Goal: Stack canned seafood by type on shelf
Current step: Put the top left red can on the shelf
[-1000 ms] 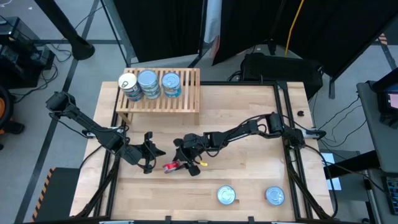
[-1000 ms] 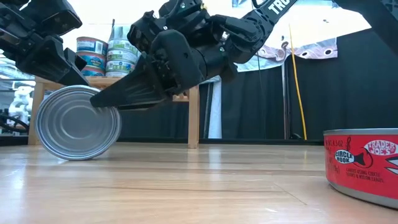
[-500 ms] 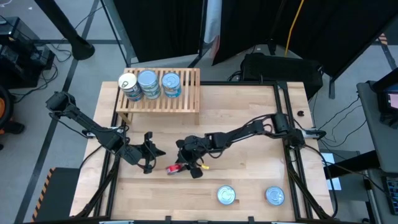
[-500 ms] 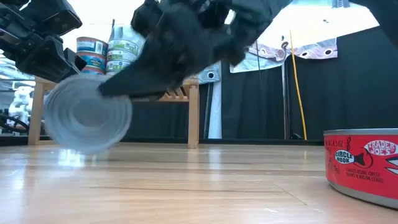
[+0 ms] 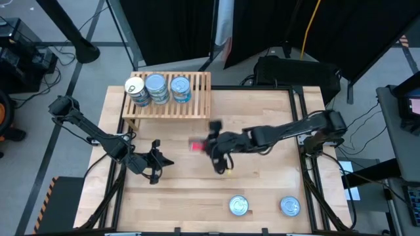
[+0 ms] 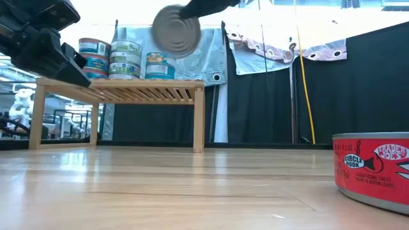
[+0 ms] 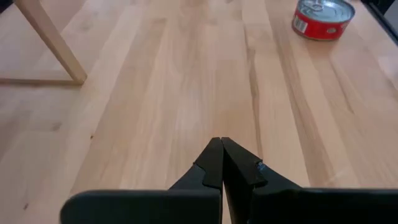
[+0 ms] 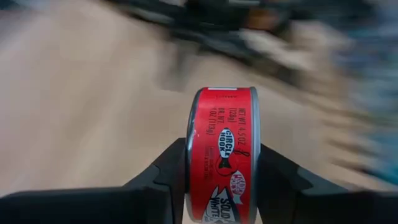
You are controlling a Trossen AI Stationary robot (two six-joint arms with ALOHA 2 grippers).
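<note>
While your right gripper (image 8: 221, 186) clamps the red tin (image 8: 222, 152) by its flat faces, carrying it on edge above the table between the arms, you'd need it laid flat for the shelf (image 5: 197, 105). Your left gripper (image 7: 221, 165) waits fully closed and empty, low over the table.

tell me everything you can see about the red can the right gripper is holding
The flat round red-labelled metal can is clamped on edge between the fingers of the right gripper, its faces against the pads. Its side label shows white print and a fish logo reading "circle hook". One face is plain ribbed silver. It hangs lifted above the tabletop, level with the cans stacked on the slatted wooden shelf.
</note>
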